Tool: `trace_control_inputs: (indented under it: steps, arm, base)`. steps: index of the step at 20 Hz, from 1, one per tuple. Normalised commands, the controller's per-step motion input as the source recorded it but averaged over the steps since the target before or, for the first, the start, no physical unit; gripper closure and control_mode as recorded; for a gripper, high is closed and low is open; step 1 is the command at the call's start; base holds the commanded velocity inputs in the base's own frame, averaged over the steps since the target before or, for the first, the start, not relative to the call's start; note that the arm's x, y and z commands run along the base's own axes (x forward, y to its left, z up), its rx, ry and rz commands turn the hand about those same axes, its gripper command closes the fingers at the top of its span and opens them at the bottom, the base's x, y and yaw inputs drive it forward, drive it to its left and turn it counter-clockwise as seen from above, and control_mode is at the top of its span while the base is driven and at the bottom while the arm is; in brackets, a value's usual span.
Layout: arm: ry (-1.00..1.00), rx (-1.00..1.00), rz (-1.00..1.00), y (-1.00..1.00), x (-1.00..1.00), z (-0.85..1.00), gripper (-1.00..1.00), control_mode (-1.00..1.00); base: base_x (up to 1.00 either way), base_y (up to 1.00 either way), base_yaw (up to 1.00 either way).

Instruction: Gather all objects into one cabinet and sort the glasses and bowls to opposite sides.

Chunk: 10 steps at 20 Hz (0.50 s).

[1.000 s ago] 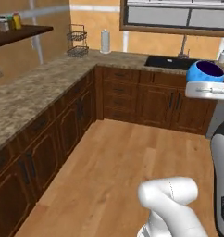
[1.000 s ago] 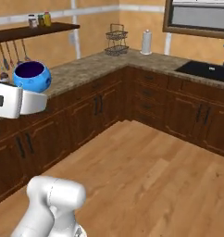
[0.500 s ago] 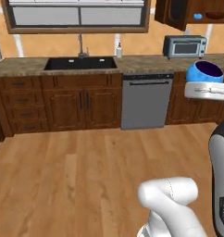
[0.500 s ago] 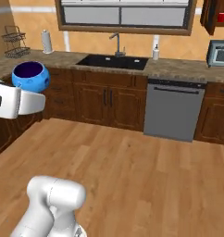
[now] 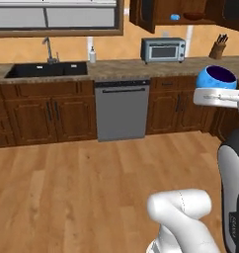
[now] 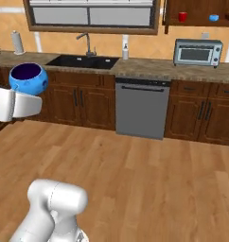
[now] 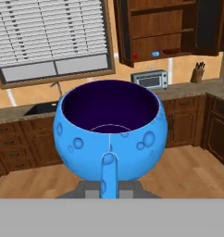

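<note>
The gripper (image 7: 109, 192) was closed tight on a blue cup (image 7: 110, 132), carried upright above the floor. In the far open cabinet (image 6: 197, 14), right of the window, stood a red mug (image 6: 182, 17), a second cup (image 6: 214, 18) and the bowl (image 5: 194, 16).

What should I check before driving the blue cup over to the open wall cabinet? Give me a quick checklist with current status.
1. Blue cup secured in the pincer: ok, it sits upright at the hand with its handle toward the camera.
2. Cup upright, opening up: ok in both base views.
3. Wall cabinet open: ok, its doors stand open and the shelf shows.
4. Items already on the shelf: ok, red mug, second blue cup and brown bowl are there.
5. Free space on the shelf for this cup: cannot tell, too small.
6. Floor path past the dishwasher: ok, bare wood.
</note>
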Motion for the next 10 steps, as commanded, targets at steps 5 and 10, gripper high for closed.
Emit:
trace_control_inputs:
  steps: [5,10]
  arm:
    - [0.00,0.00,0.00,0.00,0.00,0.00,1.00,1.00]
    - [0.00,0.00,0.00,0.00,0.00,0.00,1.00,1.00]
  base:
    - [0.17,-1.00,-0.03]
    - [0.21,-1.00,-0.01]
